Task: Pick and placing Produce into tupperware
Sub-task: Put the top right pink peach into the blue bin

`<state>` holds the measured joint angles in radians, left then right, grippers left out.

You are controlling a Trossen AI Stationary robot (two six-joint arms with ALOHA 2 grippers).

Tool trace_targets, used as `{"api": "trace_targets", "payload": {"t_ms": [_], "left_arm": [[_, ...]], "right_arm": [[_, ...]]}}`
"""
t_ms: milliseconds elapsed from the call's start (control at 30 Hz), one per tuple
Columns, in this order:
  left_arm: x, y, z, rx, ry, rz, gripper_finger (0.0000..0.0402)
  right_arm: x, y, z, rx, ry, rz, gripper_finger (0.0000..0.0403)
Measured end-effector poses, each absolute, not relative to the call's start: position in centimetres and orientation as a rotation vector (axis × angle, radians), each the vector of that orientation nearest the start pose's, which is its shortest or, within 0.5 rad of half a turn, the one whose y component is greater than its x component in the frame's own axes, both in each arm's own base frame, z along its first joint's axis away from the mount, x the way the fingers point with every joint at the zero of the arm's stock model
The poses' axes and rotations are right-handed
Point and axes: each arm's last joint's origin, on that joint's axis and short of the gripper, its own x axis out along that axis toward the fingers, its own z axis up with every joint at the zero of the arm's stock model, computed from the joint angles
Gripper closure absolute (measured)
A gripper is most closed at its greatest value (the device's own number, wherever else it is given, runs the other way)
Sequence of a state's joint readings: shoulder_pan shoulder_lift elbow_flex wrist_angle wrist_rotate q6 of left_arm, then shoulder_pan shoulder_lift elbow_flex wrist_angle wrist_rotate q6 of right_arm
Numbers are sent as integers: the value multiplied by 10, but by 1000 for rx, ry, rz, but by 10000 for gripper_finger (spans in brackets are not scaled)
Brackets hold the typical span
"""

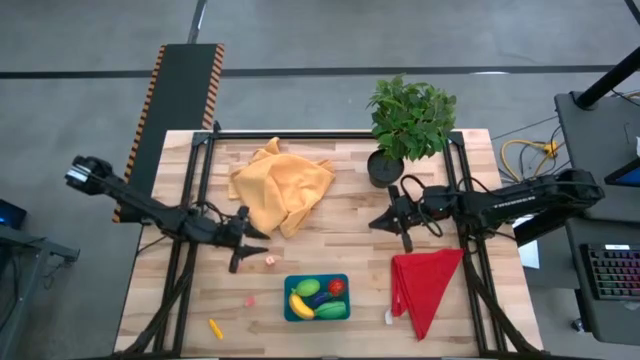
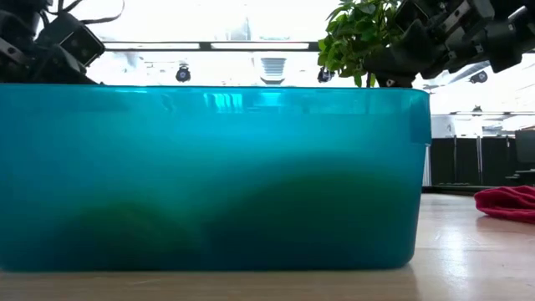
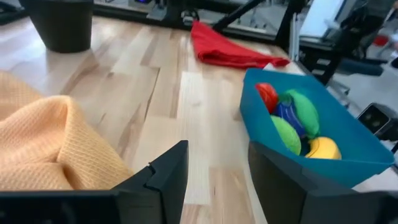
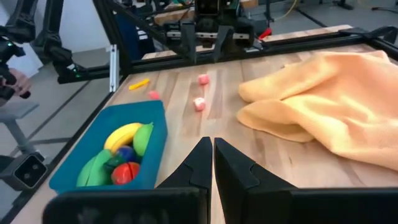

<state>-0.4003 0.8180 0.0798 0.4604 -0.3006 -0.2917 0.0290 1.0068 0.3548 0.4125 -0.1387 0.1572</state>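
The teal tupperware [image 1: 317,297] sits near the table's near edge; its wall fills the low view [image 2: 209,176]. Inside lie the yellow banana [image 4: 121,135], red tomato [image 4: 126,172], purple eggplant [image 3: 287,114] and two green pieces [image 3: 303,111]. The small yellow stick and tiny pink bits [image 1: 268,260] rest on the bare wood to the left of the tupperware. My left gripper [image 1: 250,248] hovers open beside the orange cloth, left of and beyond the tupperware [image 3: 217,168]. My right gripper [image 1: 378,224] is shut [image 4: 213,149], right of centre near the plant pot.
A crumpled orange cloth [image 1: 282,187] lies at the far middle of the table. A leafy potted plant [image 1: 408,122] stands at the far right. A red cloth [image 1: 425,285] lies at the near right. Bare wood shows between the two grippers.
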Motion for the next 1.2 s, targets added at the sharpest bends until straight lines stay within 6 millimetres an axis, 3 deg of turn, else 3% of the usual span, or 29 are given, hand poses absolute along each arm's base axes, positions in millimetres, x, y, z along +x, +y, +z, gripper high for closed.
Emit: {"api": "trace_targets", "payload": {"t_ms": [167,367,500,867,1200], "left_arm": [[154,-62,148,-193,370,-52,249],[163,-70,135,-210,721,7,249],[171,-73,133,-228,834,60,249],[191,-87,147,-211,838,16,249],[193,-90,138,-193,885,24,249]], "right_arm": [[206,10,209,142,224,152,394],[208,10,220,70,178,162,394],[209,10,224,17,159,166,394],[210,10,227,-31,149,161,394],[210,10,227,-31,151,161,394]]}}
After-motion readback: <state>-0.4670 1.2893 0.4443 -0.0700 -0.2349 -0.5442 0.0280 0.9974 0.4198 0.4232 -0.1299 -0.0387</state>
